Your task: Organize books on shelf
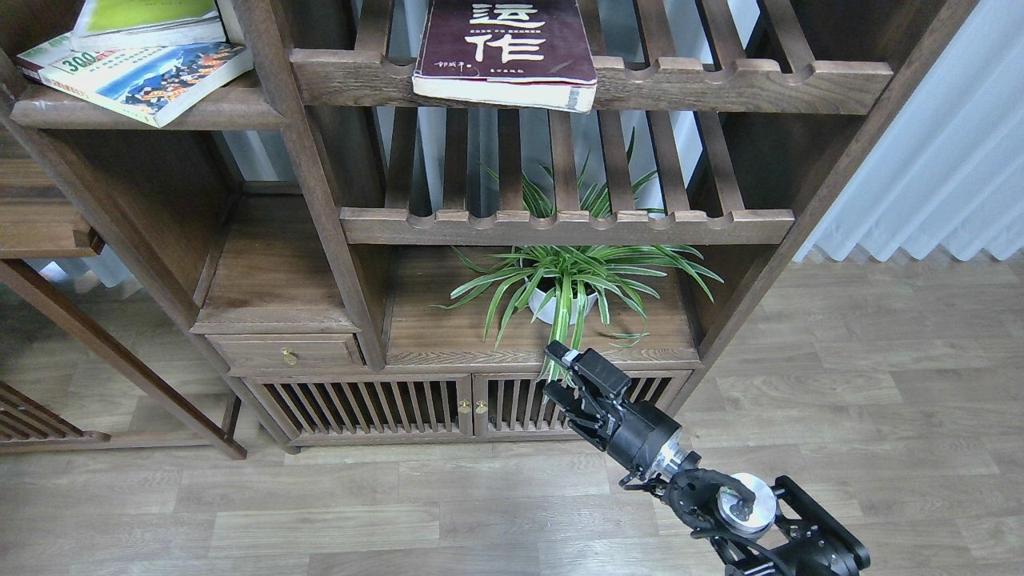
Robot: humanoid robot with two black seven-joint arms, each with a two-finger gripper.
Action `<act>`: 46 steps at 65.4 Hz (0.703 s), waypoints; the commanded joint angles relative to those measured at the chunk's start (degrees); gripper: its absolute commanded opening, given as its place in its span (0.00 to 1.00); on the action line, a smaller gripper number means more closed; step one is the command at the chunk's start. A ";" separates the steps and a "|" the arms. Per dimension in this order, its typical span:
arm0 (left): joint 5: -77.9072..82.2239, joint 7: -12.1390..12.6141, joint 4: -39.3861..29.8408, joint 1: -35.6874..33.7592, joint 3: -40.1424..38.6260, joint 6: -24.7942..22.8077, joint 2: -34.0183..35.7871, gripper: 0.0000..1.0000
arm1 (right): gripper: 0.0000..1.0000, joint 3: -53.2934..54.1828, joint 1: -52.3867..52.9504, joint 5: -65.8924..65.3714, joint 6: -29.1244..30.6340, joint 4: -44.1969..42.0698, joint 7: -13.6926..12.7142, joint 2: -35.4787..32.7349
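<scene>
The lime-yellow book (pixel 148 18) lies flat on the cream "300" book (pixel 148 76), both on the solid dark-brown shelf (pixel 200 118) at the upper left. The large maroon book (pixel 504 48) with white Chinese characters lies on the slatted upper shelf, its front edge overhanging the notched rail. My right gripper (pixel 560 374) hangs low in front of the cabinet doors, far below the books, open and empty. My left gripper is out of view.
A potted spider plant (pixel 570 284) stands on the lower board just above my right gripper. A second slatted shelf (pixel 560 224) sits over it. A small drawer (pixel 288 350) and slatted cabinet doors (pixel 416 404) are below. White curtains (pixel 944 160) hang at right.
</scene>
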 commanded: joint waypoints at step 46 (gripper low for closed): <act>-0.53 0.00 -11.61 -1.40 -0.63 0.00 3.63 1.00 | 0.97 -2.22 -0.77 -0.02 0.03 -0.07 0.00 0.00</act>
